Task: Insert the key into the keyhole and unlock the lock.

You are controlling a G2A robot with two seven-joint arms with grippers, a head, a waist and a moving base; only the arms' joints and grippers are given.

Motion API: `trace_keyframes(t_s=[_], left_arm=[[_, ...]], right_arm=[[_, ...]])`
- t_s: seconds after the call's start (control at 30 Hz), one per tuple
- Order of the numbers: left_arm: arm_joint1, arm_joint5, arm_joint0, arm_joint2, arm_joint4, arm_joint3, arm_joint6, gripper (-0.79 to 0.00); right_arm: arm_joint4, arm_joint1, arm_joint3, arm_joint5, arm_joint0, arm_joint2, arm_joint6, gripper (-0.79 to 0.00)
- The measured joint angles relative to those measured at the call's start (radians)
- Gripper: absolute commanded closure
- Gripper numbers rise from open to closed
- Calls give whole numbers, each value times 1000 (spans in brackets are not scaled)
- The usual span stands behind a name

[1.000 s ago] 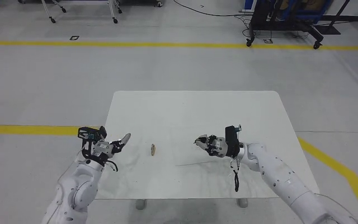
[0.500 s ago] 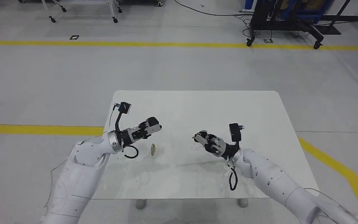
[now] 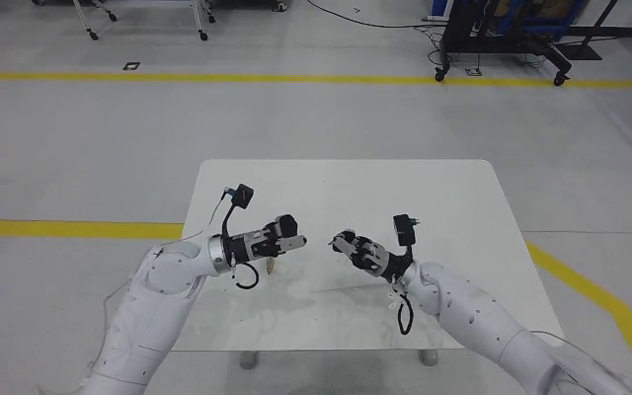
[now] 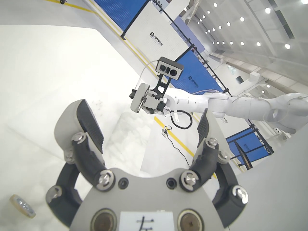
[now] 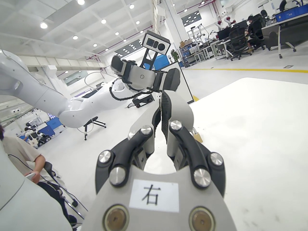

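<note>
Over the last second the left arm swings in from the left edge of the tabletop (image 3: 415, 197), so the left end effector (image 3: 294, 242) now hangs over the left half, well above and beside the lock (image 5: 197, 136). The right end effector (image 3: 341, 241) edges toward the middle and now faces the left one across a short gap.

The lock, a small brass padlock, lies flat on the tabletop. It is nearer the left edge than the right and roughly midway between the far and near edges.

The left end effector is wide open, its 2 ribbed pads (image 4: 90, 121) well apart with nothing between them. I judge it is opened this far so it can take the key from the right end effector.

The right end effector is closed, its 2 fingers (image 5: 175, 111) pressed together along their length. The key is probably pinched between them, as a thin piece shows at the tips. A tight pinch like this would suit carrying a thin key.

As I judge it, the task is at an early step: the lock is ungripped and nothing is in the keyhole. The next move probably calls for the left end effector to reach across to the right one and grip the key.
</note>
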Motion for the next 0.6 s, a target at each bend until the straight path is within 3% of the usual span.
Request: trace_keyframes(t_s=[0.17, 0.27, 0.6], left_arm=[[0, 7, -17, 28, -9, 17, -19, -320], [0, 11, -26, 42, -11, 24, -27, -336], [0, 28, -41, 75, -7, 33, -18, -259]], right_arm=[[178, 2, -34, 0, 17, -34, 151, 0], [263, 7, -54, 0, 27, -47, 224, 0], [415, 14, -83, 0, 47, -55, 385, 0]])
